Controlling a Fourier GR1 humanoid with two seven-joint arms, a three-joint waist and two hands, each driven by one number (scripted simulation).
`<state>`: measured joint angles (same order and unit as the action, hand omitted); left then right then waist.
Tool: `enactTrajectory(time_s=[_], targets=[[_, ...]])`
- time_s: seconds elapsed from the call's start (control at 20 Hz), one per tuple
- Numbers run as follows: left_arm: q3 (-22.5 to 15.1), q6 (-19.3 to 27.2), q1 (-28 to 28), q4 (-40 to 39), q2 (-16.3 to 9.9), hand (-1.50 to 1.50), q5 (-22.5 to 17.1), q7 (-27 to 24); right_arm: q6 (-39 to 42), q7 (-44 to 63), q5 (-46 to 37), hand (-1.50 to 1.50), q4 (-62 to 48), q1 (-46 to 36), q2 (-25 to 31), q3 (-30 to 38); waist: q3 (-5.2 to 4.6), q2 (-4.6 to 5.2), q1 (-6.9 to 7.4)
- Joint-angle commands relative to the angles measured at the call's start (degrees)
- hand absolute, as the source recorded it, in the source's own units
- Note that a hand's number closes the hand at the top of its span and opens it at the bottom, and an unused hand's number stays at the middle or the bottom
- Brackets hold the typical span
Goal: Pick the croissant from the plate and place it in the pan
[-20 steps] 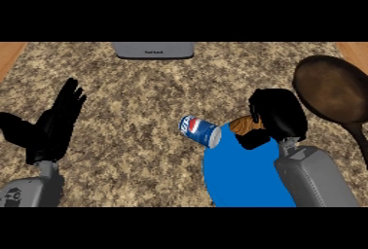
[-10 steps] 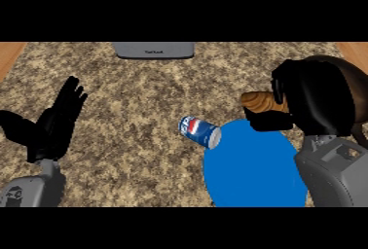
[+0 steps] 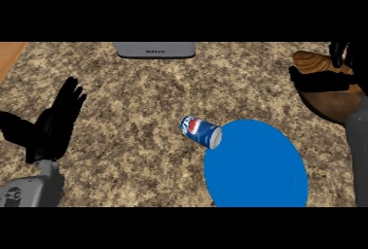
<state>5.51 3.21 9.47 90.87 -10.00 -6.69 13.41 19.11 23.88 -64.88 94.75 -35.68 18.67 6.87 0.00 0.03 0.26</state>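
The brown croissant (image 3: pixel 310 61) is off the counter at the far right, above the rim of the dark brown pan (image 3: pixel 336 103). My right hand (image 3: pixel 325 82) is shut on it, with black fingers curled over and under the pastry. Most of that hand is cut off by the view's edge. The blue plate (image 3: pixel 256 166) lies bare in the lower middle-right. My left hand (image 3: pixel 54 121) rests open at the left, fingers up, away from everything.
A blue soda can (image 3: pixel 200 132) lies on its side, touching the plate's upper-left rim. A grey appliance (image 3: pixel 155 49) sits at the counter's back edge. A wooden strip (image 3: pixel 10 54) borders the speckled counter at the top left.
My right hand has carried the croissant up and to the right, from the plate's far edge to over the pan. The left hand has stayed put.
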Motion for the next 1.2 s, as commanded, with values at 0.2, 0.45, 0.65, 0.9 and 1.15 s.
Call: enactTrajectory(time_s=[0.2,0.45,0.65,0.9,1.15], targets=[[1.0,0.4,1.8,3.5,-1.1,0.0,-0.6,4.6,-12.3,-12.7,5.2,1.5,-15.4,1.8,7.1,11.6,0.05,0.05,0.2],[-0.2,-0.9,-1.6,2.9,0.3,0.0,-0.5,1.7,-21.0,-23.3,7.9,1.5,-34.0,-2.1,12.6,17.4,0.06,0.29,0.85],[0.2,-1.1,-1.4,2.3,0.0,0.0,-0.2,1.1,-26.4,-33.2,10.7,1.5,-44.0,-1.8,13.3,18.7,0.08,0.35,0.9],[-1.6,0.9,1.1,3.6,1.2,0.0,1.6,3.3,-31.4,-41.6,9.8,1.5,-61.1,-8.0,14.9,18.7,0.15,0.67,1.85],[-1.1,-0.9,1.9,-2.4,2.2,0.0,0.7,-1.7,-38.8,-43.3,6.9,1.5,-72.2,-9.1,16.3,19.1,0.17,1.24,2.27]])
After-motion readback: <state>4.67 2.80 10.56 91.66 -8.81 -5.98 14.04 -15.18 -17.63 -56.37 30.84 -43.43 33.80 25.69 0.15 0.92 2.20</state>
